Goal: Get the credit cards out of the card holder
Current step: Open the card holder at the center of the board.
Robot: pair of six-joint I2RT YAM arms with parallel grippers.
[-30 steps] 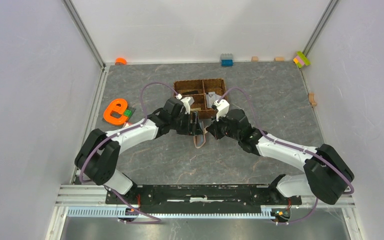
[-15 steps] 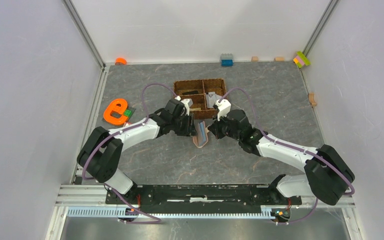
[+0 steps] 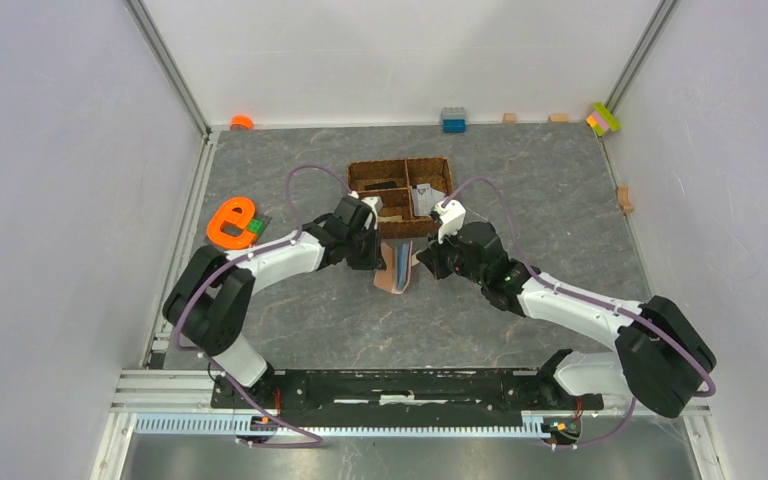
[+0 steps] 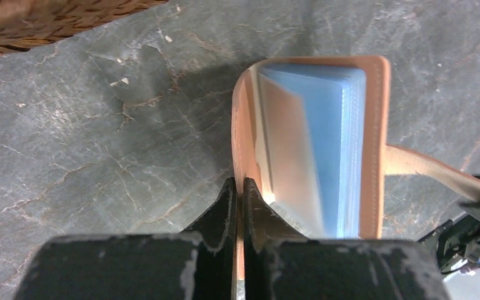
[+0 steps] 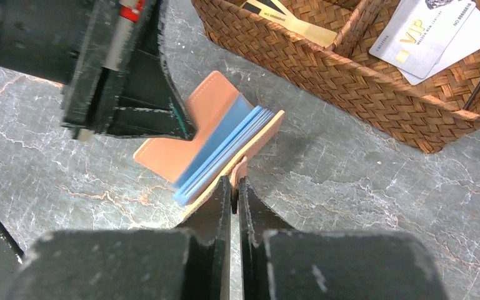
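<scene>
Two closed grips share the holder (image 5: 207, 107): the left gripper (image 4: 238, 187) pinches the edge of one cover, and the right gripper (image 5: 233, 186) pinches the strap (image 4: 419, 165) on the opposite side. Between them the holder stands spread on the surface (image 5: 350, 187), its blue leaves (image 5: 225, 147) fanned. Beyond both grippers, the basket (image 5: 325, 81) holds a gold card (image 5: 300, 26) and pale VIP cards (image 5: 422, 34).
</scene>
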